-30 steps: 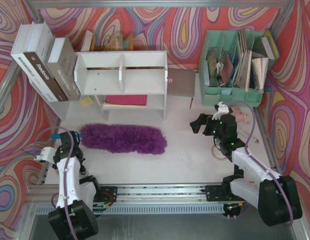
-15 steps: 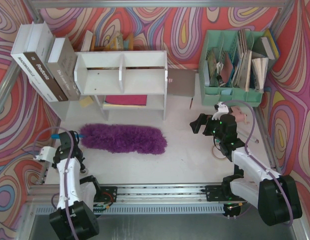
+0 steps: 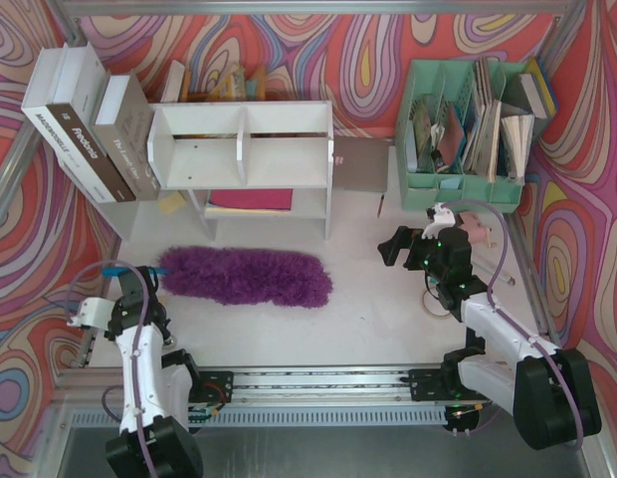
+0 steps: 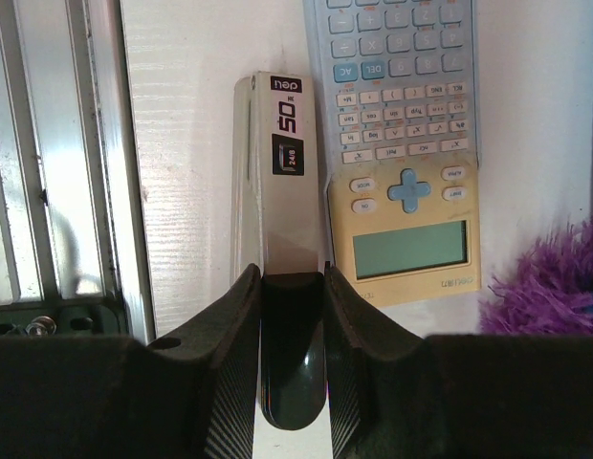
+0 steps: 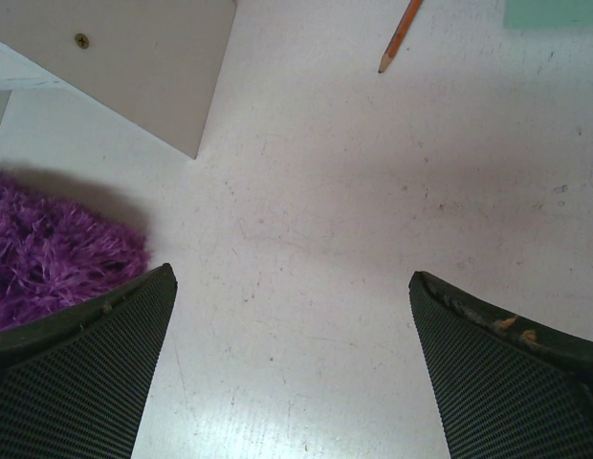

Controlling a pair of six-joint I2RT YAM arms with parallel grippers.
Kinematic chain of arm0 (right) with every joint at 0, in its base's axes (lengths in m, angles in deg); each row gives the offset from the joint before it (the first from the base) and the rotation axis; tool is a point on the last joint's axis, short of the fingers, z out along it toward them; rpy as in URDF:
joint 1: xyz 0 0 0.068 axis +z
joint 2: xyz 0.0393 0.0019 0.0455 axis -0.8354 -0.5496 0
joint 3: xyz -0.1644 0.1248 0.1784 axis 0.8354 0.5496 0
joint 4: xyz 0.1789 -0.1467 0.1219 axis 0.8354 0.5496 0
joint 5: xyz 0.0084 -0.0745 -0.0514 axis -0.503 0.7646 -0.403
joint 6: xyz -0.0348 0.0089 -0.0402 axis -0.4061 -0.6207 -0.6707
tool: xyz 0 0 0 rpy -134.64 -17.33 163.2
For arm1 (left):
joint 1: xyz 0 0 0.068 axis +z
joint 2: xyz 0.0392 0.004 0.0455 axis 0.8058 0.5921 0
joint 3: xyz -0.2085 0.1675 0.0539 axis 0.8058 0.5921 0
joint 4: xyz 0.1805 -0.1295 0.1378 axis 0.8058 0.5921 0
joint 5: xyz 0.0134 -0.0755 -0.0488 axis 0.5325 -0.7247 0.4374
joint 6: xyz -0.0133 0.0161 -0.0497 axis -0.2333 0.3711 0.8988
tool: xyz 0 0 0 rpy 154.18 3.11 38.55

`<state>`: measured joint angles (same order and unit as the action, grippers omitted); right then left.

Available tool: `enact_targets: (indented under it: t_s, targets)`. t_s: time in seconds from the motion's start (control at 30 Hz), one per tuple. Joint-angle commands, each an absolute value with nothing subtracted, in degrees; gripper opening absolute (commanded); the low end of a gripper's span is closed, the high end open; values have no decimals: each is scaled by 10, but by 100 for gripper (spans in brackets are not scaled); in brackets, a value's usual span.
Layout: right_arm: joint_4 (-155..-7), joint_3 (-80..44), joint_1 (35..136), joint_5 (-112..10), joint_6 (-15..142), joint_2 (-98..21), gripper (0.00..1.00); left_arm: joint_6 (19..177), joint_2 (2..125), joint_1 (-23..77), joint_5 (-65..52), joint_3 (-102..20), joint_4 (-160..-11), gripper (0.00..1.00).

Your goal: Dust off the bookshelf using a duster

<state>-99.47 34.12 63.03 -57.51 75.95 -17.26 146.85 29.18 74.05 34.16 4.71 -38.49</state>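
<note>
The purple duster lies flat on the white table in front of the bookshelf, its blue handle pointing left. My left gripper sits just in front of the handle, at the table's left edge. In the left wrist view, the left gripper is shut on the black rounded end of a silver stapler, with duster fluff to the right. My right gripper hovers open over bare table right of the duster. Its wrist view shows the right gripper wide apart, with the duster's tip at left.
A yellow and blue calculator lies beside the stapler. Boxed books lean left of the bookshelf. A mint-green file organizer with papers stands at the back right. A pencil lies near a shelf panel. A metal rail borders the left.
My left arm has shifted slightly toward the near edge. The duster and the right arm have not moved.
</note>
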Motion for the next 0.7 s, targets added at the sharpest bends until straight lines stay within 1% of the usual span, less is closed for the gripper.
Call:
enact_targets:
  t_s: [0.0, 0.2, 0.5, 0.6, 0.67]
  targets:
    - [-993, 332, 633, -573, 759, -175, 99, 1475, 272, 743, 336, 65, -360, 24]
    - [-988, 329, 633, -572, 759, -172, 99, 1474, 287, 743, 334, 61, -358, 34]
    - [-987, 329, 633, -572, 758, -172, 99, 1474, 283, 743, 333, 61, -358, 34]
    - [-987, 329, 633, -572, 759, -173, 99, 1474, 282, 743, 332, 61, -355, 36]
    - [-987, 329, 633, -572, 759, -173, 99, 1476, 282, 743, 329, 59, -351, 41]
